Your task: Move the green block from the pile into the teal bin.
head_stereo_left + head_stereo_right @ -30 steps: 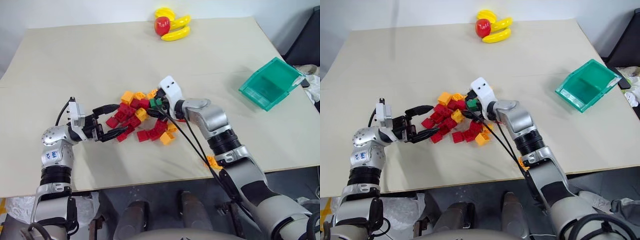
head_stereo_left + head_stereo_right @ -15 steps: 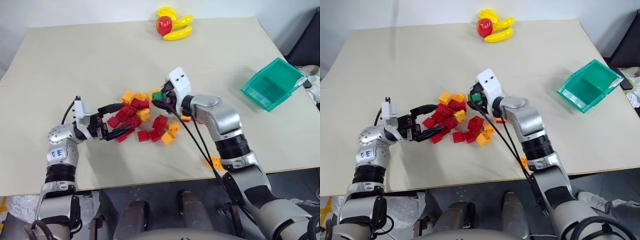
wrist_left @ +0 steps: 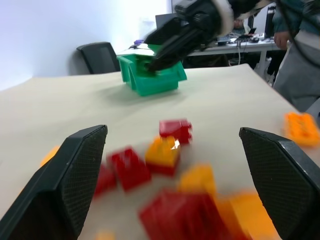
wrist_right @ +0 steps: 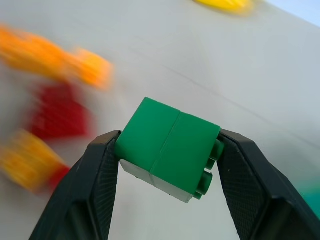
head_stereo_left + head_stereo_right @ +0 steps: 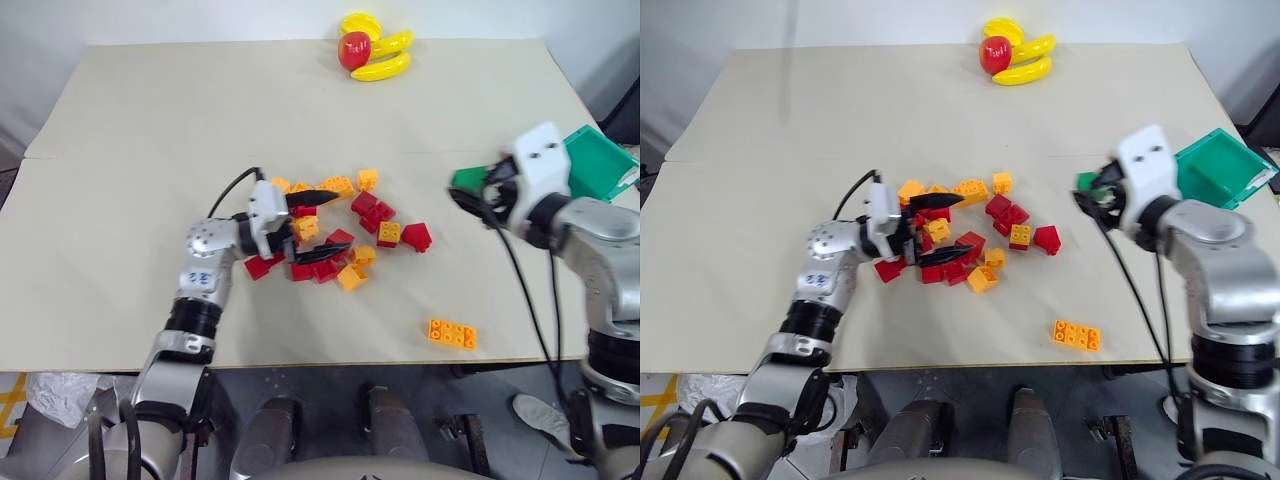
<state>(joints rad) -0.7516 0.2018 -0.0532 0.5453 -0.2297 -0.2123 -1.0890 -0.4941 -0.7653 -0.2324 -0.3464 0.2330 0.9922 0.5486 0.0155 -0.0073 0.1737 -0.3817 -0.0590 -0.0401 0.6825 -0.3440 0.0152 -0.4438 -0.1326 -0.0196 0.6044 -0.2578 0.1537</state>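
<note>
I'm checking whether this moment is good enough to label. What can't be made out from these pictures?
- Teal bin: in the head views its near part is covered by the right gripper and arm, so what lies inside is unclear.
- Pile: the left wrist view blurs the nearest bricks.
- Green block: its underside is hidden in the right wrist view.
- Left gripper: open.

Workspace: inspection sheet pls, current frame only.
Surface: beige table, flat.
Job's things: green block clamped in right tool, off the table; pile of red and orange-yellow bricks mid-table; teal bin at right edge.
Clutter: orange plate near front edge; toy fruit at far edge.
Grippers: left tool open at the pile.
Cables: black cable hanging from the right arm.
Surroundings: chair, desk, a person standing.
</note>
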